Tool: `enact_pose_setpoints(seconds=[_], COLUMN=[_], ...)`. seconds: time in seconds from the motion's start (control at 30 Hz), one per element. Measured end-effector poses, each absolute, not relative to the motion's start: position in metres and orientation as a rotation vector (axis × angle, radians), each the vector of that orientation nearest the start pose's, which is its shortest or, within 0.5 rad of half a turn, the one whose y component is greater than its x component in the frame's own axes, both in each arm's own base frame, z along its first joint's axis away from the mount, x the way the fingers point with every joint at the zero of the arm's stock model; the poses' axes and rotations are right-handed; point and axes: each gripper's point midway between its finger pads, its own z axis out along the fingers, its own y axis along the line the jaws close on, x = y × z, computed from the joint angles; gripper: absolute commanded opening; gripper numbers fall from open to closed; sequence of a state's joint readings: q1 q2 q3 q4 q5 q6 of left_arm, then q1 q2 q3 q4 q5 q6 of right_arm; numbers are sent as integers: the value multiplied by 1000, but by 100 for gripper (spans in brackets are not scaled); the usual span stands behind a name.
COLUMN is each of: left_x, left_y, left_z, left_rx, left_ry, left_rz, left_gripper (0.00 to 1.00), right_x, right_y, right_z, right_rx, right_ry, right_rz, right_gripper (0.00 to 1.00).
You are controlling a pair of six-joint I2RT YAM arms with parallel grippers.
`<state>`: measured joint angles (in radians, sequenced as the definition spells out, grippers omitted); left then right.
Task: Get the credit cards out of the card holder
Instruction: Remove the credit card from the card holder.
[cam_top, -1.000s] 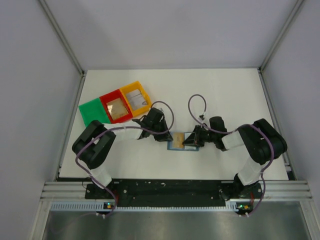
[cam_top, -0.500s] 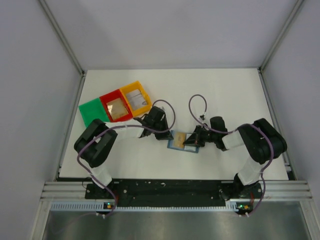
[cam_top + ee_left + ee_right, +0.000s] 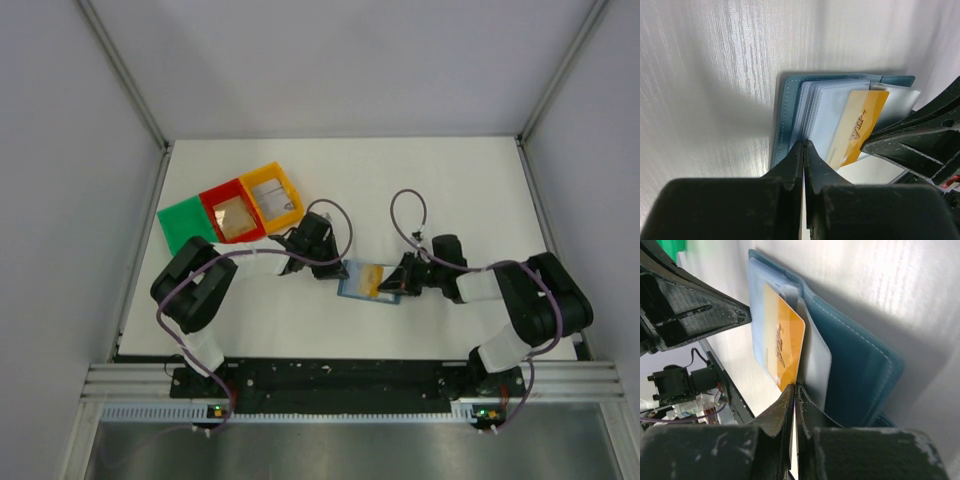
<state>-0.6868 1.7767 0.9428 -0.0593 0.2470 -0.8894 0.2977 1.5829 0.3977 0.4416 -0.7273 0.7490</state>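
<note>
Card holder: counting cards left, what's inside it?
An orange card sticks partly out of its clear sleeves, pinched by the right gripper. The stacked sleeves beneath hide any other cards.

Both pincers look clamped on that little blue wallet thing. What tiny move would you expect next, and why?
Probably the right pincer pulls the orange card further out. It is shut on the card's corner, the card sits partly out of its pocket, and the left pincer is shut on the edge of the card holder, anchoring it.
</note>
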Motion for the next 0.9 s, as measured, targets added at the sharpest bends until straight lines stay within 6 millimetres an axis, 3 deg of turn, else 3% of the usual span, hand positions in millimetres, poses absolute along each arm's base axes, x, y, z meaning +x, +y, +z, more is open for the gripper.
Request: enact_pose_setpoints(seconds=[0.17, 0.37, 0.47, 0.73, 0.9], left_x=[271, 271, 271, 270, 270], left_y=[-317, -318, -318, -319, -319], left_z=[30, 30, 30, 30, 31], left_rx=[-159, -157, -157, -155, -157], left_ry=[2686, 2684, 2683, 2675, 2671], left_rz=[-907, -915, -919, -945, -950], left_gripper=[0, 0, 0, 0, 0], right_x=[233, 235, 237, 244, 246], right_y=[205, 202, 203, 206, 209], right_z=[23, 23, 25, 25, 22], right_rx=[178, 193, 191, 202, 223], right_ry=[2490, 2487, 2471, 2444, 2435], right_rz=[1297, 1286, 1293, 1322, 1354], right_gripper=[0, 25, 26, 25, 0])
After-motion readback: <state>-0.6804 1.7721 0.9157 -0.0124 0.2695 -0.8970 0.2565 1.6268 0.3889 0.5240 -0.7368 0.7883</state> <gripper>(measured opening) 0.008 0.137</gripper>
